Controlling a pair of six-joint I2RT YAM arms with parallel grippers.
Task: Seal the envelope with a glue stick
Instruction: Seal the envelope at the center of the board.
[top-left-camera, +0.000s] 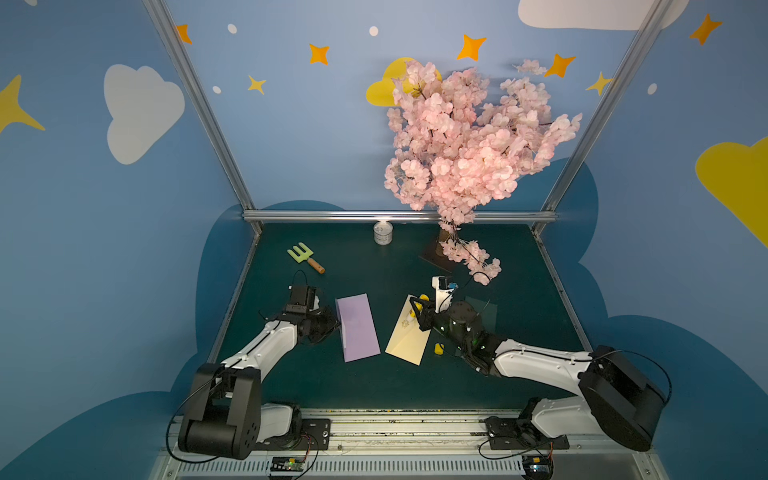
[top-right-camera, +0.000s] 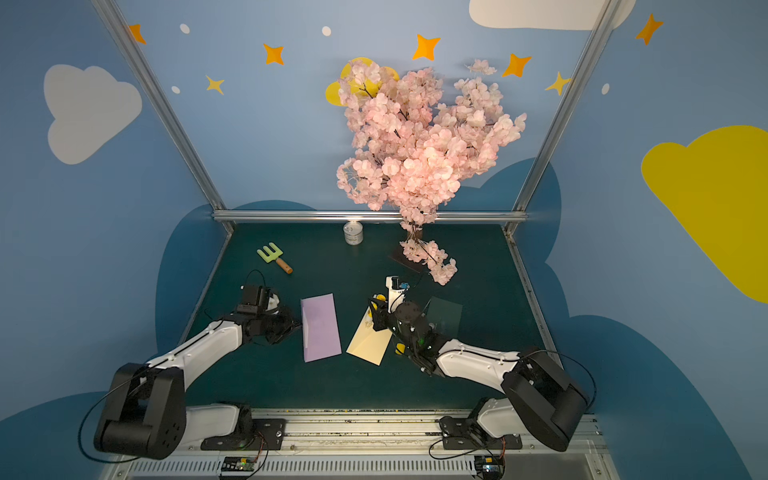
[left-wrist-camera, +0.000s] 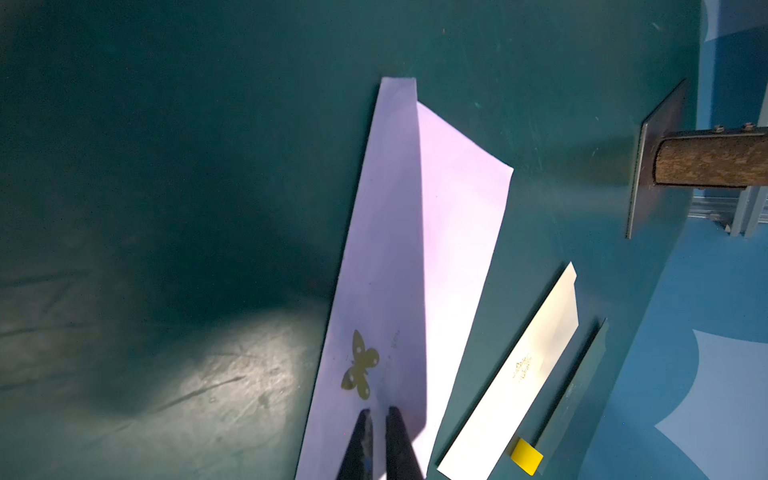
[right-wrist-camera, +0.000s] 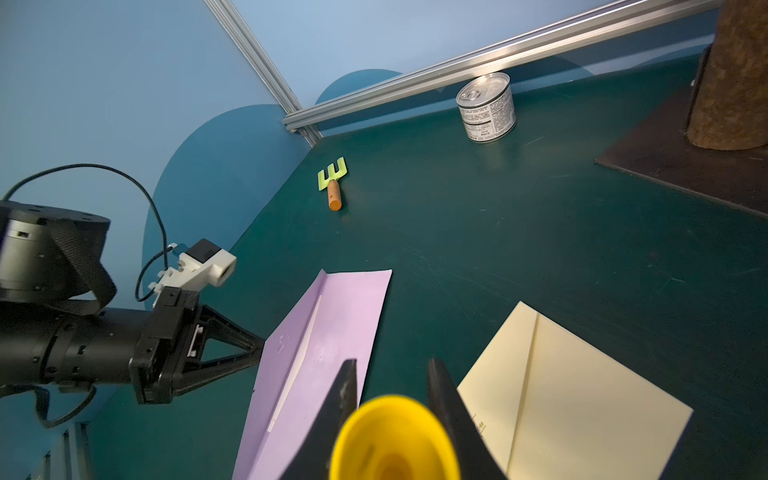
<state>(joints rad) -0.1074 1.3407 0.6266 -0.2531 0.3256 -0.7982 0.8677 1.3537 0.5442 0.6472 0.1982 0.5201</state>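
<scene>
Left fingers (left-wrist-camera: 362, 444) pressed nearly together on flap (left-wrist-camera: 386, 249) edge of lilac paper envelope (top-left-camera: 359, 328). Right fingers (right-wrist-camera: 345, 395) pinching yellow cylindrical glue stick (right-wrist-camera: 392, 436), above cream paper envelope (top-left-camera: 409, 338). Advice: hold flap raised, carry stick across, lower tip, stroke lightly along flap border, no tearing.

- Both top views: walls are bright and even, but the worktop (top-left-camera: 374, 386) comes out pretty dark. The frame posts (top-left-camera: 202, 104) lean outward from the wide lens.
- The blossom tree (top-left-camera: 465, 141) is nearly blown out up top.
- Left wrist view: pale glare patch on the worktop with a big murky shadow beside it. The purple envelope's body beside the flap is washed almost white low down.
- Right wrist view: the glue stick (right-wrist-camera: 395, 440) right at the lens is total mush, while the tin (right-wrist-camera: 486, 108) stays sharp.
</scene>
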